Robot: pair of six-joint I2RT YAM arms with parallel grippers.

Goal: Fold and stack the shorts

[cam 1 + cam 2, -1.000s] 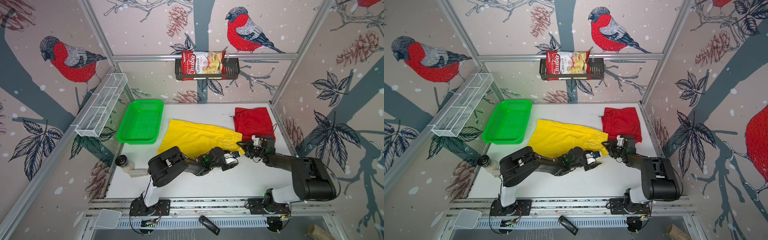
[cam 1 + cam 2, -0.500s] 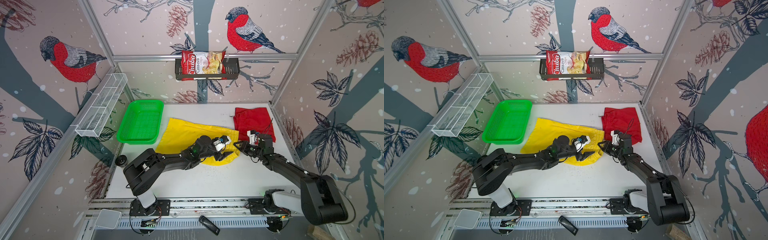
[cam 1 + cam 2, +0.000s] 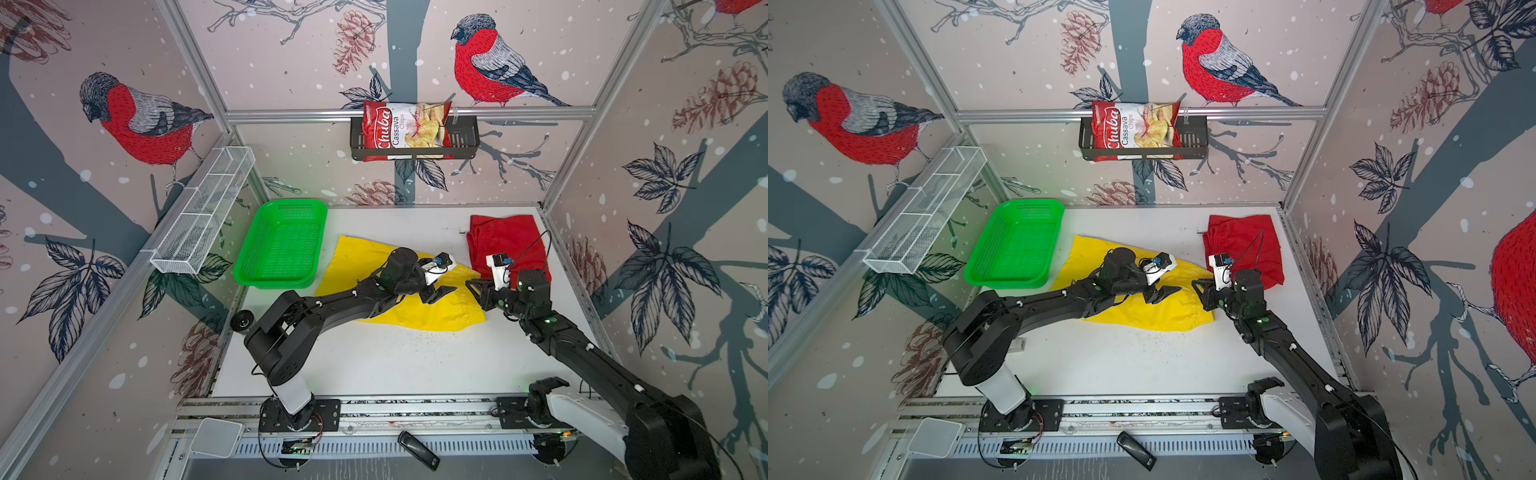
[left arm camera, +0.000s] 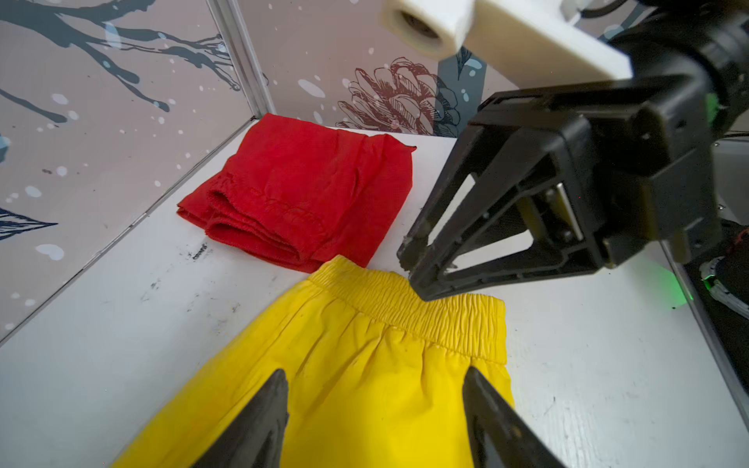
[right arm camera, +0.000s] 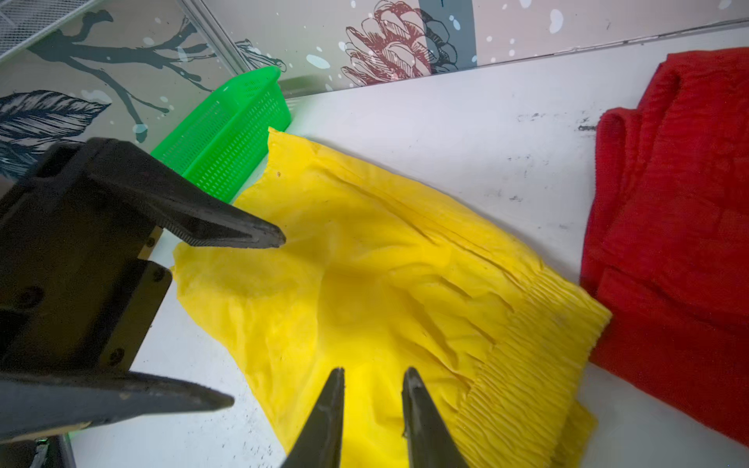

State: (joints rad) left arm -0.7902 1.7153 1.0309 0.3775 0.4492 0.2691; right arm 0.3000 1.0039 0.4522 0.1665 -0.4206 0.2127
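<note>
I count two pairs: yellow shorts (image 3: 436,313) at centre of bench (image 3: 395,365), red shorts (image 3: 507,237) in far right corner; one green basket (image 3: 272,281); one rack (image 3: 465,141) holding one chips bag (image 3: 403,131); left pincer (image 4: 375,372) and right pincer (image 5: 373,369) both released.

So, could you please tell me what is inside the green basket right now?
Nothing that I can see: the green basket shows only its bare mesh floor in both top views. Nothing lies over it, so no part of the inside is hidden.

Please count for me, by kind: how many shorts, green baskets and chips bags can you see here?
Shorts: 2 (red shorts, yellow shorts)
Green basket: 1
Chips bag: 1
Total: 4
</note>
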